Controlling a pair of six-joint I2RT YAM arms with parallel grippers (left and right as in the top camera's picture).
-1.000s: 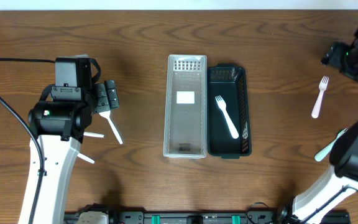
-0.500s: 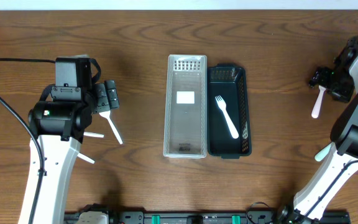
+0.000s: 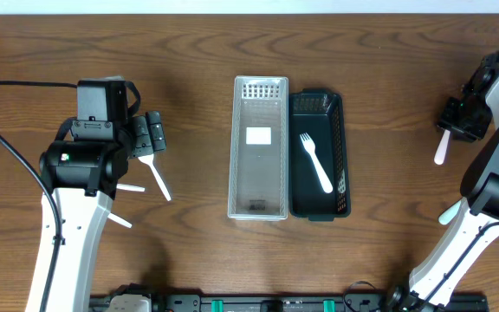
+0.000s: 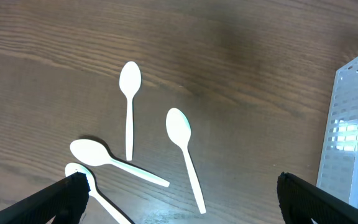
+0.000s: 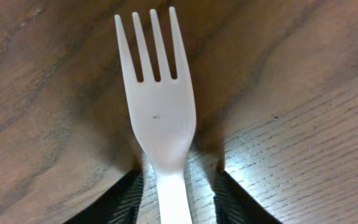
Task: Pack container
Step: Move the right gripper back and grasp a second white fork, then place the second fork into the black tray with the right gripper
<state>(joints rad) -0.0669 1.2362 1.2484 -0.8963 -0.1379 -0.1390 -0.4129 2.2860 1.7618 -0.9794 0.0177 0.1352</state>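
Pink fork (image 5: 159, 121) is lying flat on the table (image 3: 189, 52) at the far right, well apart from both trays. Right gripper (image 5: 176, 193) is sitting over it, fingers (image 5: 117, 199) spread and straddling the neck just below the tines. Slim gaps are showing on both sides, so it is not pinching yet. Black tray (image 3: 345, 147) is holding a white fork (image 3: 316, 162). Clear tray (image 3: 235, 147) is touching it on the left, nothing loose inside as far as I can tell. Left gripper (image 3: 152, 134) is hanging with its jaws wide apart over the white spoons (image 4: 182, 149), gripping nothing.

Risks, judging from here:
- The fork is thin and flat on the wood, so the closing pads could be riding over its edges and squirting it out.
- The grip point is near the head, leaving the long handle free, so it could be swinging or pivoting in the pinch on lift.
- The fingertips are looking very close to the table, so they could be scraping it.
- A swung handle could be catching a tray rim on the way in.

Orientation: the long axis is running nearly straight away from the robot, slightly slanted. Tines are pointing to the far edge, hidden under the gripper from overhead. The handle end is trailing toward the near side.
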